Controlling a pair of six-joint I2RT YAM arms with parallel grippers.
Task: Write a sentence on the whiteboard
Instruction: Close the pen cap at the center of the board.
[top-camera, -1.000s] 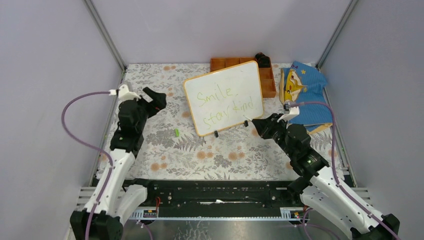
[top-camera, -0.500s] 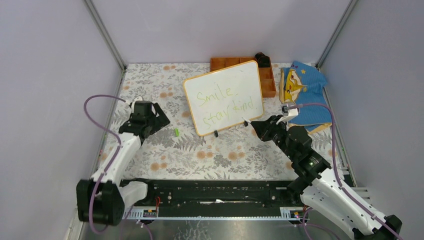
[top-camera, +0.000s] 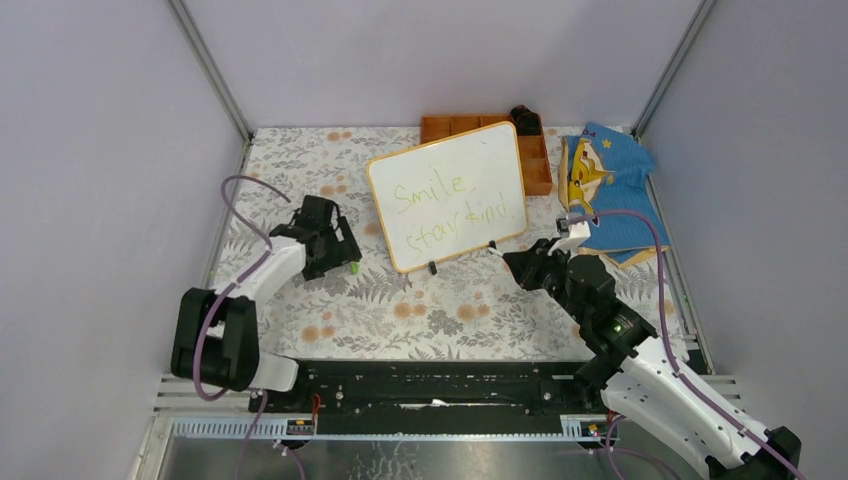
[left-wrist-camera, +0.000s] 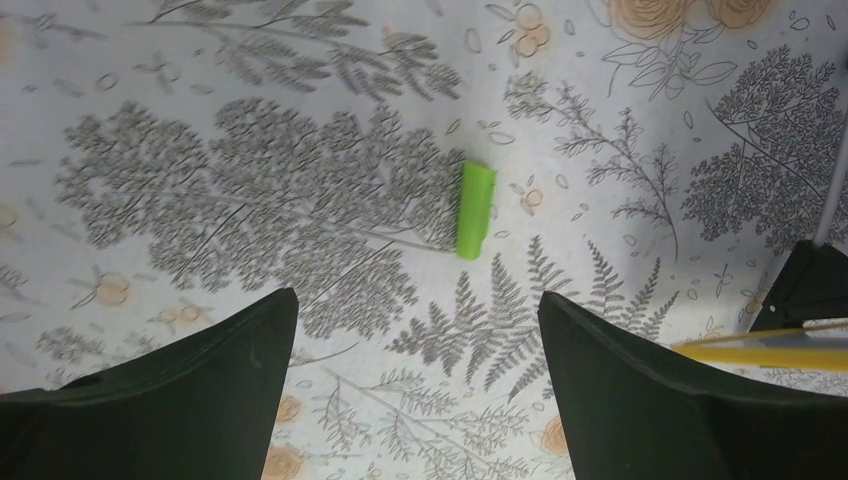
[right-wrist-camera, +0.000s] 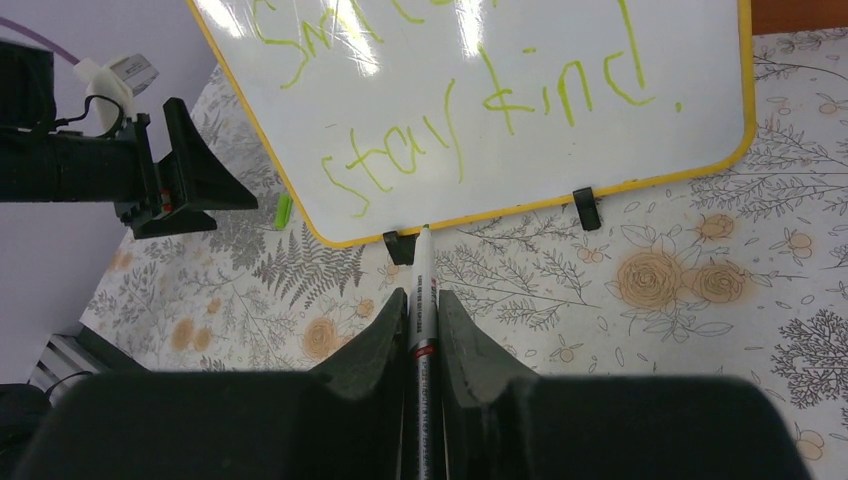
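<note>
The whiteboard (top-camera: 447, 195) stands tilted on small black feet at the back middle. The sentence (top-camera: 455, 208) on it reads "Smile stay kind" in yellow-green, also legible in the right wrist view (right-wrist-camera: 500, 105). My right gripper (top-camera: 515, 262) is shut on a white marker (right-wrist-camera: 423, 285). The marker's tip points at the board's lower edge (right-wrist-camera: 640, 182), just short of it. A green marker cap (top-camera: 354, 265) lies on the floral cloth left of the board. My left gripper (top-camera: 338, 252) hangs low beside the cap, open. The cap (left-wrist-camera: 475, 210) lies just ahead of its fingers, untouched.
An orange compartment tray (top-camera: 537, 165) sits behind the board with a black object (top-camera: 525, 118) at its back corner. A blue cloth with a yellow figure (top-camera: 608, 180) lies at the back right. Grey walls close in the left, right and back.
My left arm has swung down and to the right from a raised pose to low over the green cap, staying open. The right gripper with the marker has barely shifted.
</note>
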